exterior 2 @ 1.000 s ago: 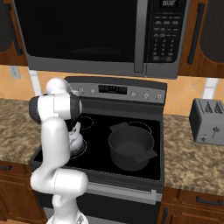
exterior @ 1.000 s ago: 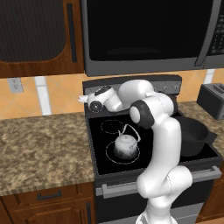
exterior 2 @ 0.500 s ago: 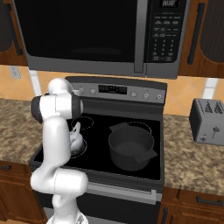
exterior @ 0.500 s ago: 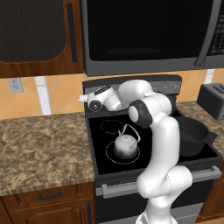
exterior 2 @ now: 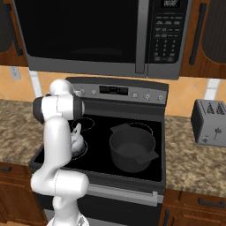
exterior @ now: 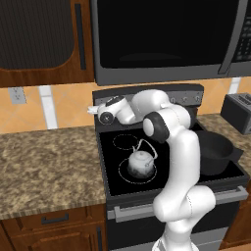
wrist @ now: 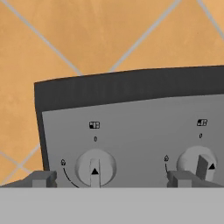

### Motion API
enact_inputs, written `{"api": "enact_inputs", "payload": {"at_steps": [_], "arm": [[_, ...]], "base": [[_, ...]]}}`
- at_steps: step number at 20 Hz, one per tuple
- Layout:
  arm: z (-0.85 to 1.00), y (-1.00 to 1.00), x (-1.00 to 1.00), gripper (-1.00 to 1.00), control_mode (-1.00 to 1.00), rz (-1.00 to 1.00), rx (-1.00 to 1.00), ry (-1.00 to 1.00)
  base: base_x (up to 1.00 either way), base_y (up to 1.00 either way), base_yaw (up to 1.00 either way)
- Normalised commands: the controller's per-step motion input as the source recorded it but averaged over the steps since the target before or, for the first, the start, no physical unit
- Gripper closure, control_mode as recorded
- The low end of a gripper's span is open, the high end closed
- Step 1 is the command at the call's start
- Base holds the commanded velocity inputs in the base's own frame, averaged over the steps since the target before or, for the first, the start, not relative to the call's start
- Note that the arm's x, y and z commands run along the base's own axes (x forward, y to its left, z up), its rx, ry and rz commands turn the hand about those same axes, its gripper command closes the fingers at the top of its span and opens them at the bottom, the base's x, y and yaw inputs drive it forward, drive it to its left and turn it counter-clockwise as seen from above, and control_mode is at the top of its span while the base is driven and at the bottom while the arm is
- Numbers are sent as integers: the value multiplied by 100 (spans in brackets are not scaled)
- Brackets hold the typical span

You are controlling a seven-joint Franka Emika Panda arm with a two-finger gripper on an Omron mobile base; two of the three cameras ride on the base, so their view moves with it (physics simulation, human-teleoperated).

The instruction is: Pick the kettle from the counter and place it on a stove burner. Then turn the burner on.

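Kettle (exterior: 141,162) sits for you inside the large stove burner (exterior: 123,174) ring beside the speckled worktop (exterior: 49,162), the empty black pot (exterior 2: 132,148) to its right, and beyond them your pincer (wrist: 109,178), jaws wide apart, faces the left knob (wrist: 95,166) on the back panel (wrist: 144,127).

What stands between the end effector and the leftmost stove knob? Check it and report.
Nothing visible does. In the hand view the leftmost knob lies straight ahead of the open end effector, with bare grey control panel around it. The kettle sits lower, on the stove burner, off that line.
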Motion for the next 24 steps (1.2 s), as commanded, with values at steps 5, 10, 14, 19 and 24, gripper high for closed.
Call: {"api": "enact_inputs", "payload": {"at_steps": [5, 10, 14, 19, 24], "arm": [[-6, 0, 4, -100, -100, 0, 0, 0], [-2, 0, 11, -100, -100, 0, 0, 0], [0, 0, 9, -100, -100, 0, 0, 0], [0, 0, 0, -100, -100, 0, 0, 0], [0, 0, 2, -100, -100, 0, 0, 0]], "base": [[0, 0, 0], [0, 0, 0], [0, 0, 0], [0, 0, 0], [0, 0, 0]]}}
